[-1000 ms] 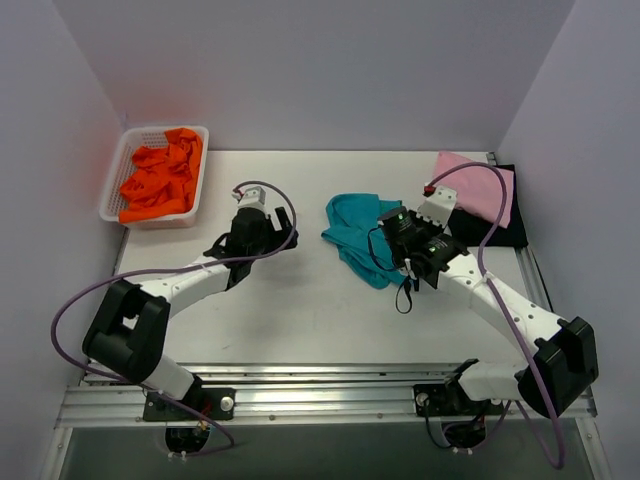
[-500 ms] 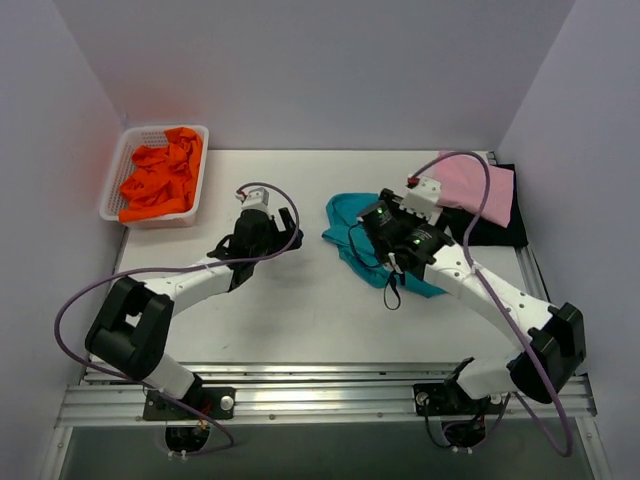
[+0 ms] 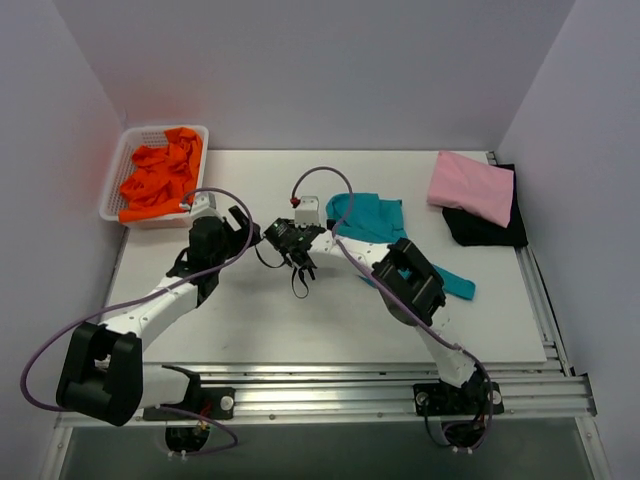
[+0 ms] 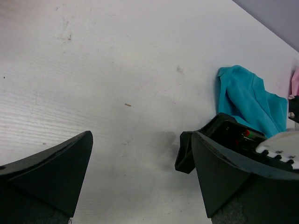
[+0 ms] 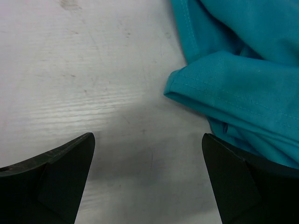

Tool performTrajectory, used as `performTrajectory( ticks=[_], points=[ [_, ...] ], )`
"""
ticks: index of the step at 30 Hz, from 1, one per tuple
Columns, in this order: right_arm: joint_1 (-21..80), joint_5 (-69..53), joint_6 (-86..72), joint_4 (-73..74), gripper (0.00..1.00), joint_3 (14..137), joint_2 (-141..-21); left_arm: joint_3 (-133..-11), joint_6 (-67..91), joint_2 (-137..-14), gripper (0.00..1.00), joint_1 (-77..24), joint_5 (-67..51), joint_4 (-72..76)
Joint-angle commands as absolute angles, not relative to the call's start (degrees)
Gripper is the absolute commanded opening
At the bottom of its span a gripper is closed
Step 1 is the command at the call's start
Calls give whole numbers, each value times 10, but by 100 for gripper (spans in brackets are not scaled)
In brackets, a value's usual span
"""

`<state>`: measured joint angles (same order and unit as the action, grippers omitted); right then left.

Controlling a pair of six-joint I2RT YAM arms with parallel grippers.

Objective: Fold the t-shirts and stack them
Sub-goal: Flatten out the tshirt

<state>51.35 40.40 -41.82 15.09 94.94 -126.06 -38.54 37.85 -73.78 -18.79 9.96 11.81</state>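
Right of the teal shirt (image 3: 368,218), near the surface's (image 3: 330,330) edge, the pink shirt (image 3: 472,187) lies flat and squared on top of the black shirt (image 3: 487,229), so those two look folded and stacked. The teal shirt itself is a rumpled heap in the middle, with one part trailing toward the near right, and I judge it to be the piece now in work, not yet spread or folded. Well left of the teal shirt, the orange shirts (image 3: 160,176) sit bunched in the basket (image 3: 118,214), so most of the job appears to be left. Both arms lean inward toward the teal shirt's left edge. The right arm bends across it, elbow over its near side, and the right tool (image 5: 148,140) hangs low over bare surface just left of the cloth's hem, fingers spread wide with nothing between them. The left arm stretches from its base toward the same spot; the left tool (image 4: 140,140) sits just left of the right one, near it but apart, likewise wide open and empty, tilted over the surface.
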Motion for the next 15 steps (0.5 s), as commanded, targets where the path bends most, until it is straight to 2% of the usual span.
performTrajectory(
  ticks=[1,15],
  points=[
    [489,411,-413,178,94,996,-1265,-378,388,-716,96,-177,69,128],
    [460,429,-396,200,92,1050,-1335,-367,393,-737,96,-163,43,161]
  ],
)
